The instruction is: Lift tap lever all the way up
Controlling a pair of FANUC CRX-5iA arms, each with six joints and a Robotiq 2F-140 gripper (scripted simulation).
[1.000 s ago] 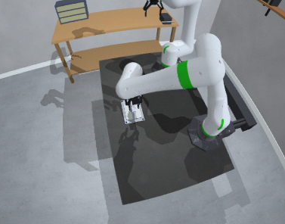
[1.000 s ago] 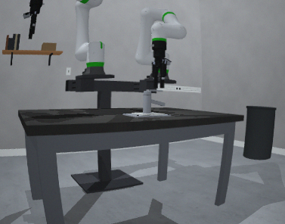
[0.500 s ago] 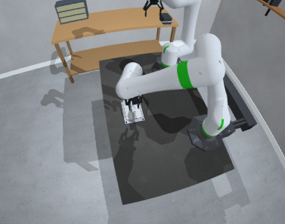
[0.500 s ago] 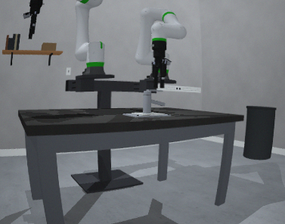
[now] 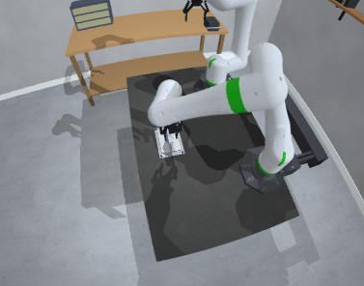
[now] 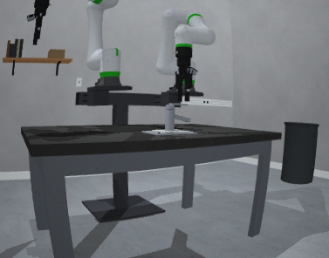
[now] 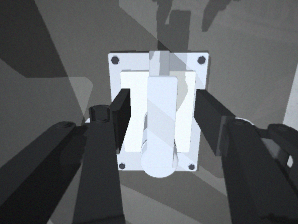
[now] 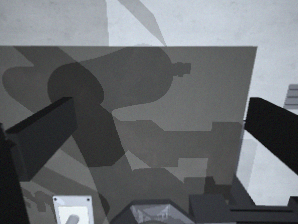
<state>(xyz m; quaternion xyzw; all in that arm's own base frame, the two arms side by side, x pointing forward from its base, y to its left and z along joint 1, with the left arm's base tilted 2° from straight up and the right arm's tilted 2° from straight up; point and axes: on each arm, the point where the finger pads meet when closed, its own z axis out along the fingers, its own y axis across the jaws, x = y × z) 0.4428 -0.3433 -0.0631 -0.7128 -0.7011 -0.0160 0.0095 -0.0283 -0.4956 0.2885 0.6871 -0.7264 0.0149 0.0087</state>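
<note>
The pale grey tap (image 6: 169, 118) (image 5: 169, 145) (image 8: 73, 219) stands upright on its white base plate (image 7: 115, 75) (image 8: 57, 201) on the dark table. Its lever (image 7: 162, 102) lies on top of the column, looking about level in the exterior view; the spout (image 7: 159, 62) (image 6: 182, 118) sticks out beneath it. My left gripper (image 7: 162, 102) (image 5: 170, 134) (image 6: 183, 99) points down over the tap, partly open. Its fingers are on either side of the lever, with a visible gap on both sides. My right gripper (image 8: 160, 113) (image 5: 196, 20) (image 6: 35, 43) is wide open and empty, high up away from the tap.
The dark table top (image 5: 184, 227) (image 6: 101, 141) carries the tap near one edge. The arm bases stand on a dark beam (image 6: 145, 98) behind it. A wooden bench (image 5: 136, 29), a wall shelf (image 6: 36, 60) and a dark bin (image 6: 299, 152) stand farther off.
</note>
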